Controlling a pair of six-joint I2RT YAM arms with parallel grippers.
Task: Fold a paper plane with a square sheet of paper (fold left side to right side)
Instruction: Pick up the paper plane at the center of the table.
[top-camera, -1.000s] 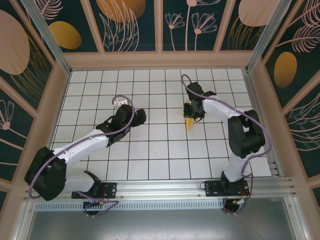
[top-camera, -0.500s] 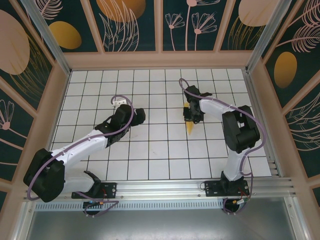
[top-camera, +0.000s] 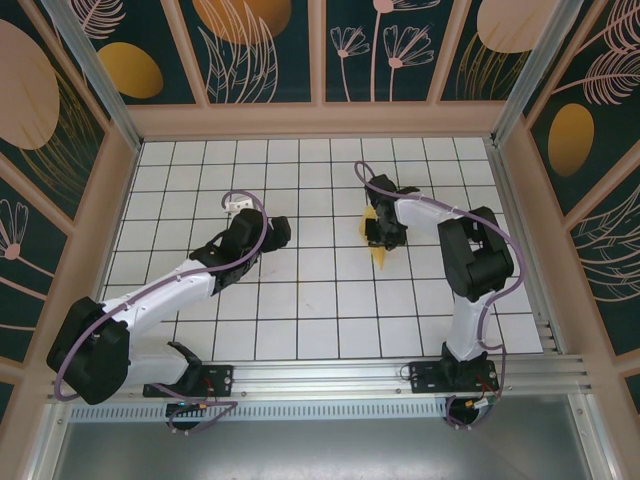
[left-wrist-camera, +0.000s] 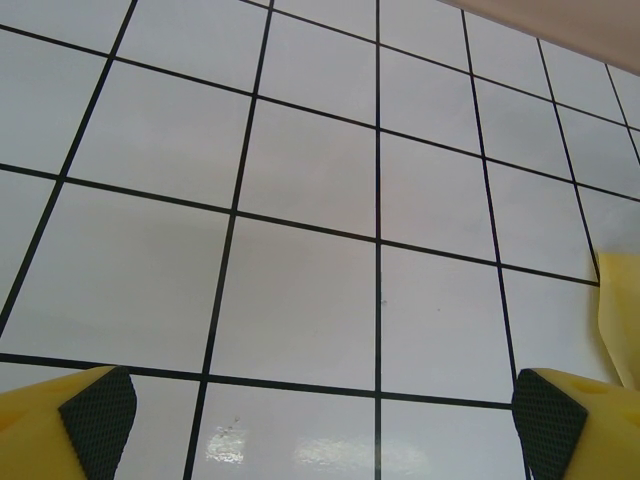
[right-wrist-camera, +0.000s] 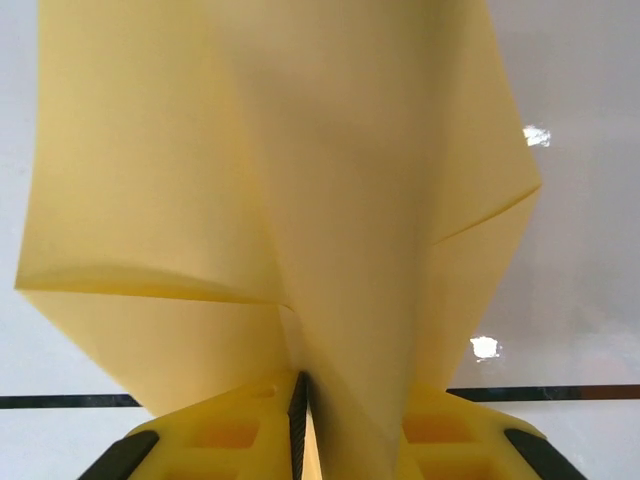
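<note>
- Since the earlier frames, the right claw (top-camera: 385, 232) has moved down, carrying the paper plane (top-camera: 381, 252) with it.
- Left claw (top-camera: 281, 231): released, pads (left-wrist-camera: 98, 410) wide apart above the bare desk (left-wrist-camera: 300, 300), left of centre.
- Right claw: closing on the paper plane, right of centre, the folded yellow flaps fanning upward in the wrist view.

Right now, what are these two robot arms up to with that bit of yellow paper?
The right arm's fingers are closing on a partly folded yellow paper plane at the far right-centre of the white gridded table. The left arm's fingers are open and hold nothing, and they hover over bare tiles beside it. Whether the paper touches the table is not clear.
</note>
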